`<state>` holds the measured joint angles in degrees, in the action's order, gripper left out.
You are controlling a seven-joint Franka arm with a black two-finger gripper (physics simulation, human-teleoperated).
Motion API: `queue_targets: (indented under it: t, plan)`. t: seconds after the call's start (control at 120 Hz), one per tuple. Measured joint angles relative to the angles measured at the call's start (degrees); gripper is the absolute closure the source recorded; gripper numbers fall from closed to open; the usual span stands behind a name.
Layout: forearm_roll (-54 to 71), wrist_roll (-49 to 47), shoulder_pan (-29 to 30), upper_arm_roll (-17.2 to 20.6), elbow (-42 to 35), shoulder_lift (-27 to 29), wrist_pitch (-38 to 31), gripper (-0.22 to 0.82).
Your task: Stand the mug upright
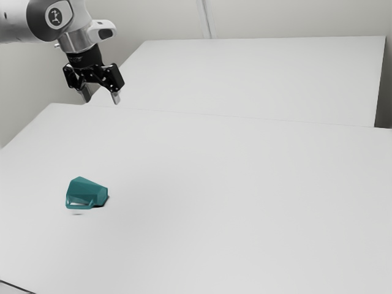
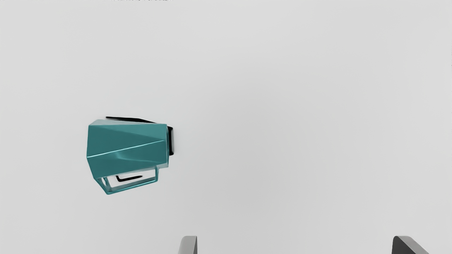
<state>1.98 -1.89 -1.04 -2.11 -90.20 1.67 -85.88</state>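
Claw (image 1: 101,100) wide open, empty; the teal mug (image 1: 87,190), sideways at the exterior view's eight o'clock, might roll if bumped.

Gripper (image 1: 101,100) pts down w/ fingers (image 2: 188,246) spread well apart.

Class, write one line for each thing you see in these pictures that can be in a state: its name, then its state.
Mug: tipped over, lying on its side.
Handle: jutting out sideways from the mug's body.
Gripper: open, empty, raised clear of the mug.
Arm: reaching in from the exterior view's upper left.
Table: bearing the mug.
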Motion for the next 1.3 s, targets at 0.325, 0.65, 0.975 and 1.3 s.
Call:
queue_targets:
  t: [0.325, 0.65, 0.975, 1.3]
  plan:
    - [-0.2, 1.0, -0.1, 0.1, -1.0, 1.3, 0.1, 0.00]
    - [-0.6, 1.8, 9.4, 0.3, -3.5, 4.2, 0.3, 0.00]
    - [-5.9, 6.6, 20.6, 0.2, -11.1, 8.0, -3.3, 0.00]
    - [-16.5, 19.2, 29.8, -0.2, -16.8, 7.2, -11.6, 0.00]
